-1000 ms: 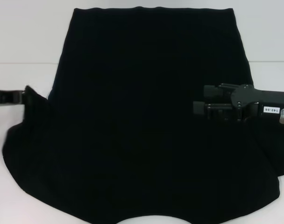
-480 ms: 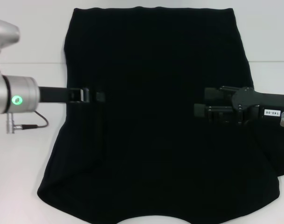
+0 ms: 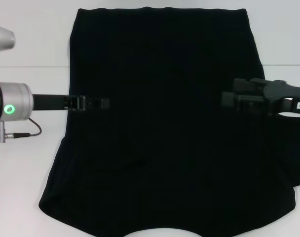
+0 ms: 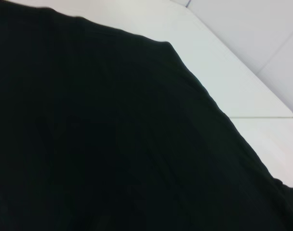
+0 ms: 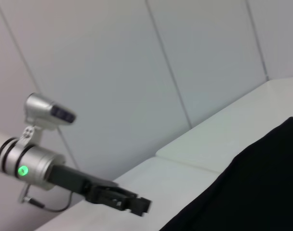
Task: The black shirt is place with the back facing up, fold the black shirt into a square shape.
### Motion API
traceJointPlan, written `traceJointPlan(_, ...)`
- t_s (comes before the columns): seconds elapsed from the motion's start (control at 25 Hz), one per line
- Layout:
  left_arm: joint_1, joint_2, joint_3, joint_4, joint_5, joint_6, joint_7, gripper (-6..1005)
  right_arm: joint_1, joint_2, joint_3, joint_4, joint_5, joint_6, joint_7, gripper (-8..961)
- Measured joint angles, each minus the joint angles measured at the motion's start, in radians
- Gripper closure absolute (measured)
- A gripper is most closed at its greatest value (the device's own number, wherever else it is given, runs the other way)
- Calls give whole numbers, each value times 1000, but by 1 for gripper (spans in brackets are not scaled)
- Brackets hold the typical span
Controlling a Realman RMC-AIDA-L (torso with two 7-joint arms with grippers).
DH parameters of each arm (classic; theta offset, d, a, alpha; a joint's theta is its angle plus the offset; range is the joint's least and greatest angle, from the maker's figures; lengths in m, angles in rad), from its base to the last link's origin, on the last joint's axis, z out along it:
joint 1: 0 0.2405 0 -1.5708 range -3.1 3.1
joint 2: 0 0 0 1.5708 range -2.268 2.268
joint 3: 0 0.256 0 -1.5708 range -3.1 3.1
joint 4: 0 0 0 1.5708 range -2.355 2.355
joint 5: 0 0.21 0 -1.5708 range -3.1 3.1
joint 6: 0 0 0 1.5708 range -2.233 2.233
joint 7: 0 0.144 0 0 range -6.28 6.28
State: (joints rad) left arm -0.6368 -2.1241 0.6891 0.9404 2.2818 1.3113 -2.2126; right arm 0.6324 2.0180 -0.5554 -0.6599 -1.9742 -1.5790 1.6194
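Item: plain matte black soft fabric shirt [image 3: 160, 128], spread flat on a white table surface [image 3: 26, 187] and covering most of it, straight hem at the far side, curved edge at the near side, its left side lying folded inward over the body. Left gripper [image 3: 103, 103], black on a silver arm with a green light, reaches in over the shirt's left edge, with nothing seen between its fingers, though whether they are parted cannot be told. Right gripper [image 3: 229, 100], black, hovers over the shirt's right side, its fingers open; pale wall panels [image 5: 185, 57] stand behind the table.
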Motion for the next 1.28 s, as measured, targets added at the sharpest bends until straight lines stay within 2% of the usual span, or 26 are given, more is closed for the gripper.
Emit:
traceJointPlan(0.08,11,12,-3,7,-47,37,31,661,-2,-16,19,-6,-2,-1,44,67)
traceJointPlan(0.12,17,17,-4,5,-94,74,70,614,-4,-31,25,-11,-4,3,80,67)
traceJointPlan(0.2,24,21,-5,-2,-144,113,118,519,-8,-72,24,-15,-8,10,194,68)
traceJointPlan(0.24,35,21,-5,-27,-243,195,243,471,-11,-98,20,-16,-13,11,271,68)
traceJointPlan(0.28,41,15,-5,-53,-311,249,352,424,-12,-118,16,-16,-21,7,324,68)
traceJointPlan(0.36,44,6,-4,-89,-356,282,456,328,-15,-168,9,-16,-64,-8,467,68)
traceJointPlan(0.48,45,-10,3,-155,-394,299,632,231,-20,-220,15,-22,-160,-34,634,69)
traceJointPlan(0.52,44,-15,9,-174,-393,298,698,199,-25,-229,19,-32,-189,-47,674,69)
traceJointPlan(0.64,49,-30,47,-210,-388,277,857,114,-47,-242,30,-84,-260,-88,786,69)
traceJointPlan(0.8,60,-38,126,-219,-379,205,947,34,-63,-249,37,-104,-368,-112,877,70)
traceJointPlan(1.04,53,-40,183,-220,-323,169,980,35,-61,-246,37,-58,-479,-108,908,70)
traceJointPlan(1.28,51,-42,201,-220,-317,141,1007,36,-42,-251,26,47,-494,-30,918,71)
